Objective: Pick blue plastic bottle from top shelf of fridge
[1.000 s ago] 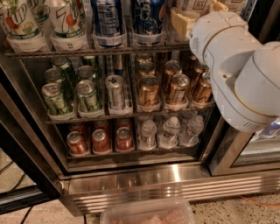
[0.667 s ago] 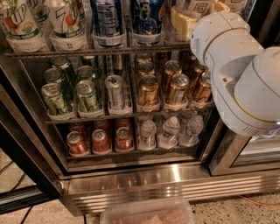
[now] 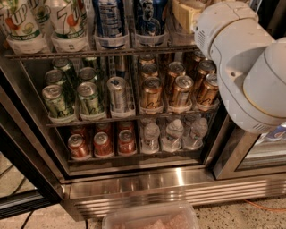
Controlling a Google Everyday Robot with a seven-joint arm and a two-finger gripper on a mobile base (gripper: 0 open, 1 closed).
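The fridge (image 3: 178, 192) stands open in front of me, with a steel base grille. Its top shelf (image 3: 98, 52) is a dark wire rack along the upper edge of the view. In front of the shelf's right end a pale cream-amber thing shows only its lower part; it is part of my hand. My white arm (image 3: 241, 67) fills the upper right and covers that corner. The rest of my gripper is out of view, beyond the arm past the top edge.
Green-and-white 7UP bottles (image 3: 67, 22) and dark-blue-labelled bottles (image 3: 109, 20) stand on the top shelf to the left. Below are green cans (image 3: 89, 98), copper cans (image 3: 181, 89), red cans (image 3: 103, 143) and small clear bottles (image 3: 172, 132). A clear plastic tub (image 3: 152, 217) lies on the floor.
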